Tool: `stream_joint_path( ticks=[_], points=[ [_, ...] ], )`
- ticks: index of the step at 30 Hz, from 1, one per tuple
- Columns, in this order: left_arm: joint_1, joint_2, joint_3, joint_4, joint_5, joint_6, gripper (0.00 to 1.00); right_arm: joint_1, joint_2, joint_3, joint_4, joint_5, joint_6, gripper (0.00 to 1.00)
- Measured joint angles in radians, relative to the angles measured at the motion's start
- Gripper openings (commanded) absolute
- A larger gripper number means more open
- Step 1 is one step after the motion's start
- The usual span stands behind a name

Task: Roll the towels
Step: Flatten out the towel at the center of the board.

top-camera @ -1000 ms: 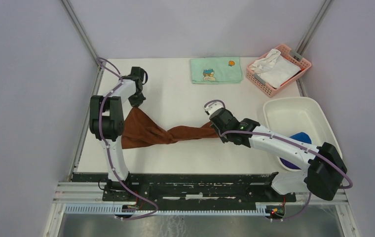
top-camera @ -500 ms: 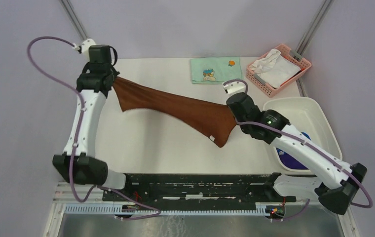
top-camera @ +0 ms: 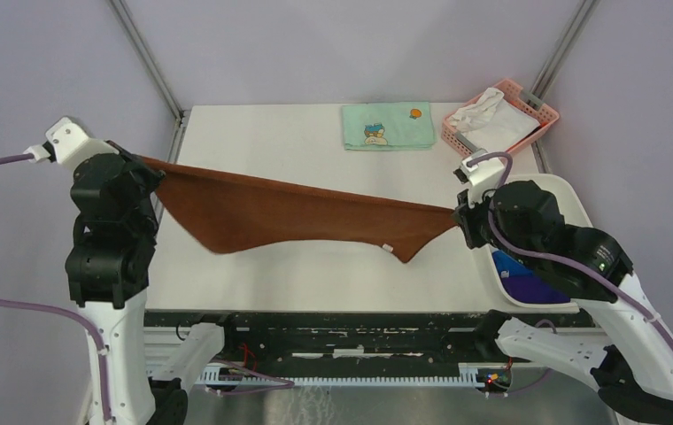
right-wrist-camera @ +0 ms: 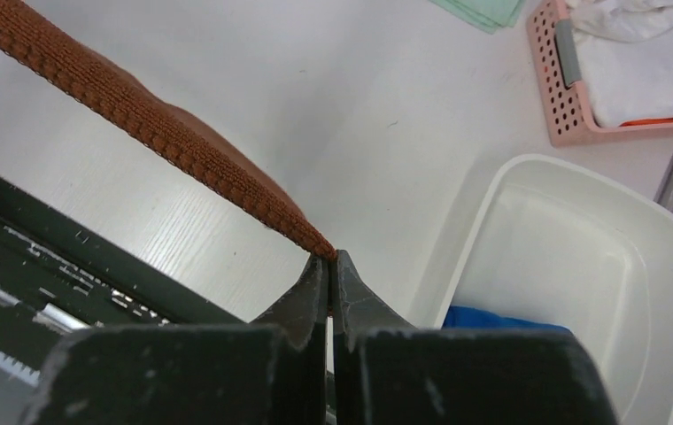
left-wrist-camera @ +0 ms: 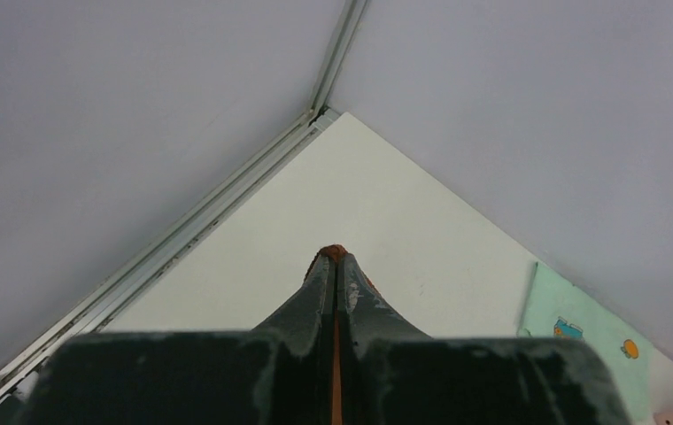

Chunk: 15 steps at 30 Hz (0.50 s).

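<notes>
The rust-brown towel point(top-camera: 297, 217) hangs stretched in the air above the table, held by two corners. My left gripper point(top-camera: 149, 166) is shut on its left corner; in the left wrist view a sliver of brown cloth point(left-wrist-camera: 334, 252) shows at the tips of that gripper point(left-wrist-camera: 334, 266). My right gripper point(top-camera: 462, 212) is shut on the right corner, and the towel's taut edge point(right-wrist-camera: 165, 133) runs up-left from that gripper point(right-wrist-camera: 331, 264). The blue towel point(top-camera: 508, 263) and the purple towel point(top-camera: 537, 289) lie in the white tub point(top-camera: 563, 197), mostly hidden by my right arm.
A pale green cartoon-print towel point(top-camera: 387, 126) lies at the table's back. A pink basket point(top-camera: 537, 112) holding white cloth stands at the back right. The white tub point(right-wrist-camera: 581, 266) sits at the right edge, below my right wrist. The black rail point(top-camera: 333, 326) runs along the near edge.
Both arms rose and drew apart, lifting the rust-brown towel off the table and stretching it wide. The left gripper went out to the left, the right one out toward the tub.
</notes>
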Motion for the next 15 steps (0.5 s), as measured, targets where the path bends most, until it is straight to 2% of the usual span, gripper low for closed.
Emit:
stream_joint_path(
  ticks=[4, 9, 12, 15],
  points=[
    [0.000, 0.010, -0.043, -0.013, -0.016, 0.011, 0.03, 0.000, 0.019, 0.009, -0.039, -0.032, 0.008, 0.00],
    [0.001, 0.110, -0.157, 0.026, -0.026, 0.029, 0.03, -0.007, 0.154, 0.011, -0.036, 0.071, 0.021, 0.00],
    [0.001, 0.247, -0.231, 0.087, -0.021, 0.034, 0.03, -0.059, 0.277, 0.003, 0.010, 0.116, 0.018, 0.00],
    [0.001, 0.449, -0.272, 0.156, 0.009, 0.034, 0.03, -0.164, 0.428, -0.039, 0.100, 0.109, 0.010, 0.00]
  ],
)
